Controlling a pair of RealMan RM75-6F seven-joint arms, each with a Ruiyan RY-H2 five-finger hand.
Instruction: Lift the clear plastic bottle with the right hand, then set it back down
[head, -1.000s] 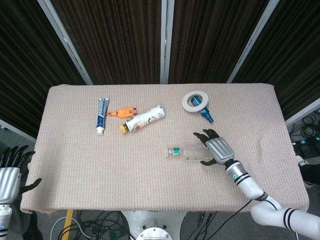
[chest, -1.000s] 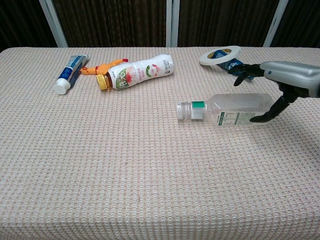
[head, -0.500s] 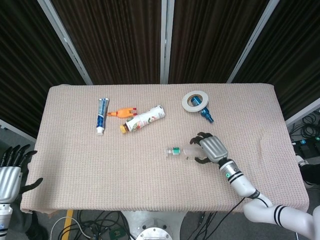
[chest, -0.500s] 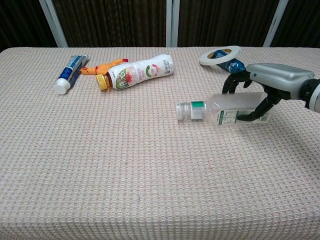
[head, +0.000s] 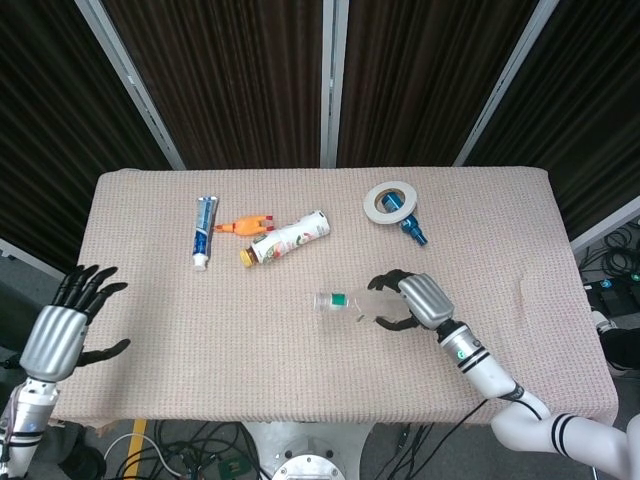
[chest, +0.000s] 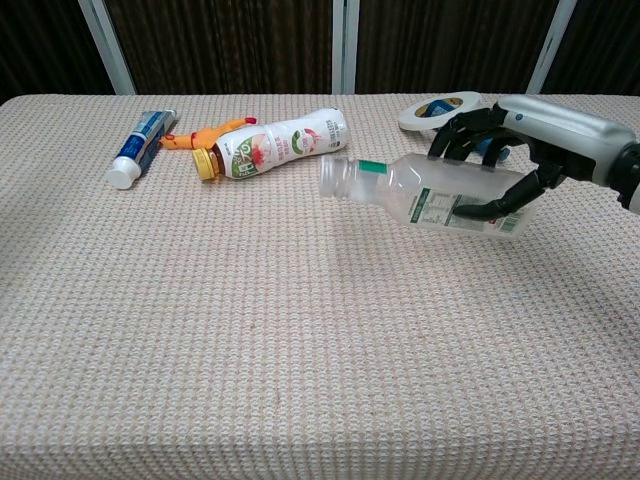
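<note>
- Chest view: my right hand (chest: 520, 165) is gripping the clear plastic bottle (chest: 425, 195), fingers wrapping its body, and is holding it clear of the tabletop (chest: 250, 340), cap end tilting up toward the left.
- Head view: my left hand (head: 62, 330) is hovering at the tabletop's left edge, fingers spreading apart and holding nothing.
- I am seeing a toothpaste tube (chest: 138, 148), an orange toy (chest: 205, 134) and a labelled drink bottle (chest: 275, 144) lying near the far edge.
- A tape roll (chest: 437, 109) is lying behind the right hand.
</note>
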